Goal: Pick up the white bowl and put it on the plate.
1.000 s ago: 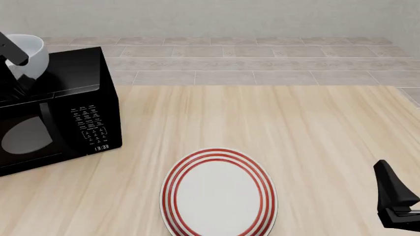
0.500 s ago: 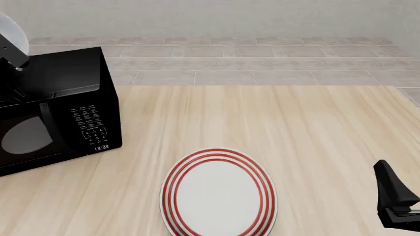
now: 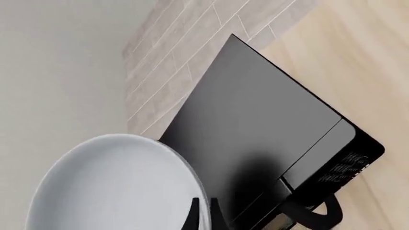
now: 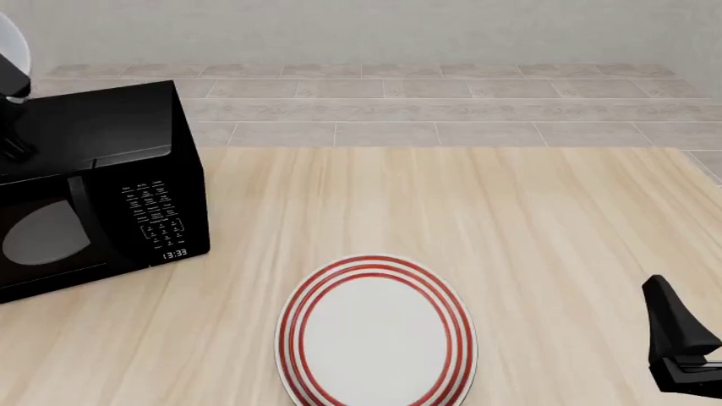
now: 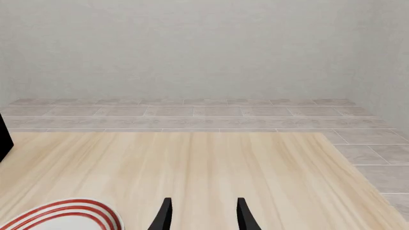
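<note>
The white bowl (image 3: pixel 115 187) hangs tilted above the microwave, its rim pinched between my left gripper's (image 3: pixel 203 218) dark fingers. In the front view only a sliver of the bowl (image 4: pixel 7 35) shows at the top left edge, above the left gripper (image 4: pixel 10 83). The plate (image 4: pixel 376 331) with red rings lies flat on the table near the front middle, far from the bowl. Its edge also shows in the right wrist view (image 5: pixel 64 215). My right gripper (image 5: pixel 203 216) is open and empty, low over the table to the right of the plate.
A black microwave (image 4: pixel 96 190) stands on the left of the wooden table (image 4: pixel 508 228), directly below the held bowl; its top shows in the left wrist view (image 3: pixel 255 124). The right arm (image 4: pixel 677 342) sits at the front right corner. A tiled floor lies beyond the table.
The left gripper has lifted the bowl up and to the left, so it has almost left the front view. The right arm and plate have not moved.
</note>
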